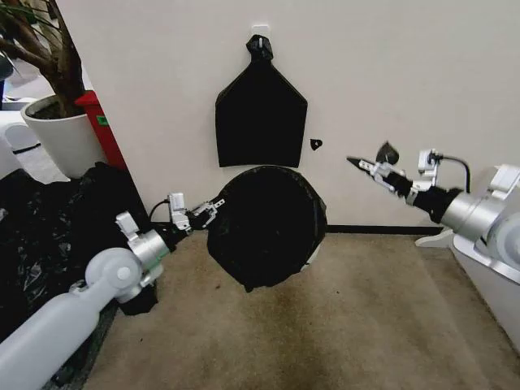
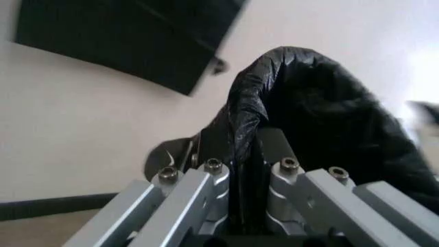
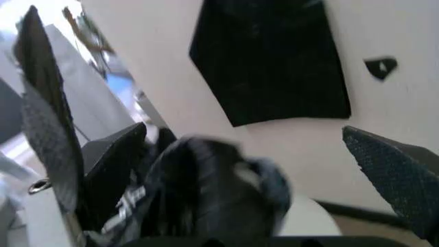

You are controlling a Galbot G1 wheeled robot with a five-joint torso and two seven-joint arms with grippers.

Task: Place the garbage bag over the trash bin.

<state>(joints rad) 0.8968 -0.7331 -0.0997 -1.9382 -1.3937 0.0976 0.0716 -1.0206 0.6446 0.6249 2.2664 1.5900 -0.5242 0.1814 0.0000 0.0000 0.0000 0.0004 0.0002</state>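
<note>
The garbage bag (image 1: 264,221) is glossy black and covers the mouth and sides of the trash bin, whose cream wall (image 1: 312,257) peeks out at the lower right. At the bag's left edge my left gripper (image 1: 209,210) is shut on a fold of the plastic. In the left wrist view the pinched fold (image 2: 245,121) rises from between the left gripper's (image 2: 247,172) metal fingers. My right gripper (image 1: 371,159) hangs open in the air to the right of the bin, apart from it. Its wrist view has the two pads (image 3: 42,110) spread wide, with the bagged bin (image 3: 205,190) between them farther off.
A flat black bundle (image 1: 260,118) hangs on the wall above the bin. A white plant pot (image 1: 61,136) and a big heap of black plastic (image 1: 49,219) lie to the left. A white unit (image 1: 487,272) stands at the right. Bare carpet (image 1: 341,325) lies in front.
</note>
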